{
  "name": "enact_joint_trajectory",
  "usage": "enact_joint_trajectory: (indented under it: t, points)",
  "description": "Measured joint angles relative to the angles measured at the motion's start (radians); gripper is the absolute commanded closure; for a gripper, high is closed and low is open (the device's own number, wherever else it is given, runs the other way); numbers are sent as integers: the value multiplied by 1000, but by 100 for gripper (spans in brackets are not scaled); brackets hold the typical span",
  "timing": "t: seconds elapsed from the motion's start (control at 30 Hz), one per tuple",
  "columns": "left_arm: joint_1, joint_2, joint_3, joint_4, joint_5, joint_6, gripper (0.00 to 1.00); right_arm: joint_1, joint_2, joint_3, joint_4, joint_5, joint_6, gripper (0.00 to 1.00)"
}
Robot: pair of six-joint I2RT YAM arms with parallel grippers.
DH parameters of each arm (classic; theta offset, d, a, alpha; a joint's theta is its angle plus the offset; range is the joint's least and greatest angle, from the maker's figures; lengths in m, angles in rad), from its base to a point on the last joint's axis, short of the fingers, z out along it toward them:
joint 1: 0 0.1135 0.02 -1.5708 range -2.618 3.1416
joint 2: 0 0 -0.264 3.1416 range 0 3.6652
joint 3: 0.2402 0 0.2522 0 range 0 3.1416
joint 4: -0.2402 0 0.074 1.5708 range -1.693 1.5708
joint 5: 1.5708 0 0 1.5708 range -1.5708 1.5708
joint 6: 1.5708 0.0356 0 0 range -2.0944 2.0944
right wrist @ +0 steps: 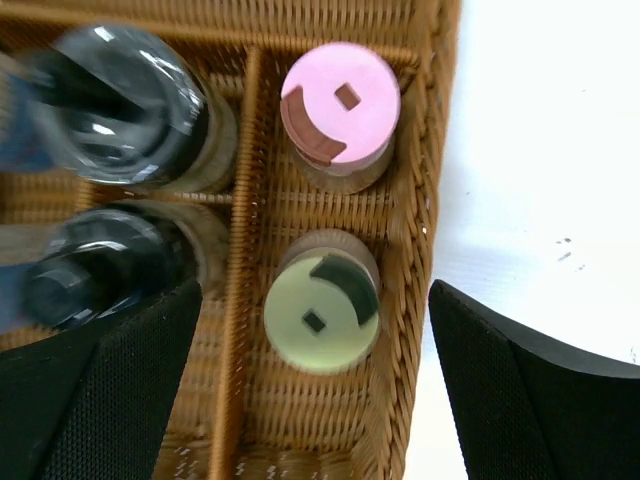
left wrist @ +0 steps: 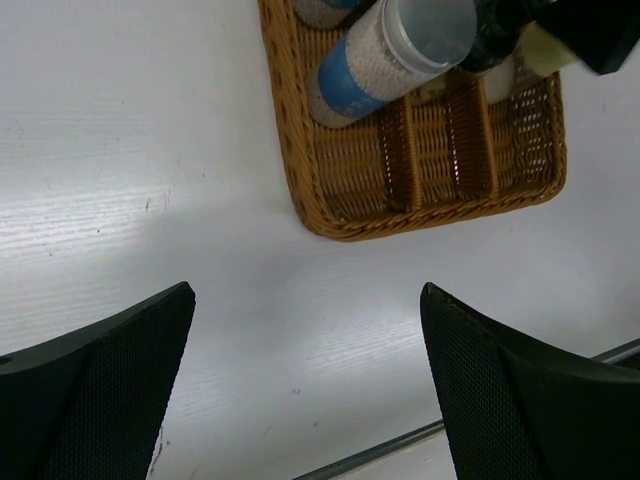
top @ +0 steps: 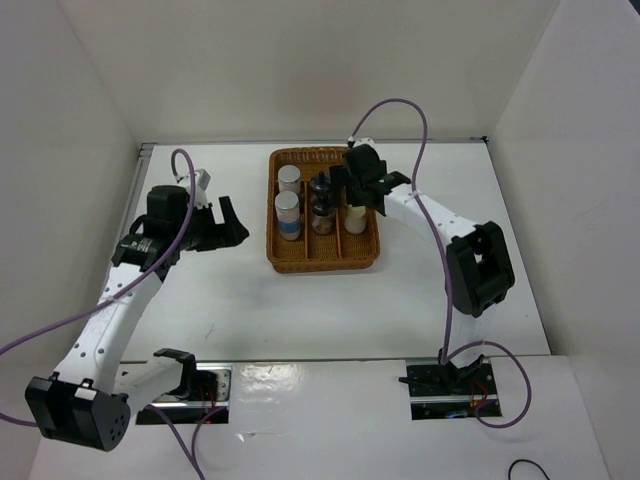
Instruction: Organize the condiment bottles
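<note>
— What is kept in the wicker basket?

— Six shakers are kept in it, all upright. They are sorted by two dividers into three lanes that run near to far. In the left lane the two silver-lidded shakers with blue labels are stood one behind the other. The middle lane is filled by the two clear dark-capped shakers. In the right lane the pink-capped shaker is set farther back, and the pale-yellow-capped shaker is placed just nearer, a small gap left between them.

— How are the pincers found?

— The right gripper is spread wide above the right lane, with nothing pinched. The pale-yellow cap is framed between its fingers and is not touched by them. The left gripper is likewise spread with nothing held, and is poised over the white table to the left of the basket.
</note>
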Motion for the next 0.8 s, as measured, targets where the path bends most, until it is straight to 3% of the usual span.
enact_joint_trajectory:
  t: [0.23, 0.47, 0.8]
  points:
    - [-5, 49, -91, -24, 13, -27, 1, 0, -227, -31, 5, 23, 61, 2]
    - [-15, 137, -82, -36, 13, -19, 1, 0, -478, -247, 1, 44, 138, 2]
    - [-15, 190, -72, -35, 9, -15, 1, -1, -588, -350, -34, 56, 185, 2]
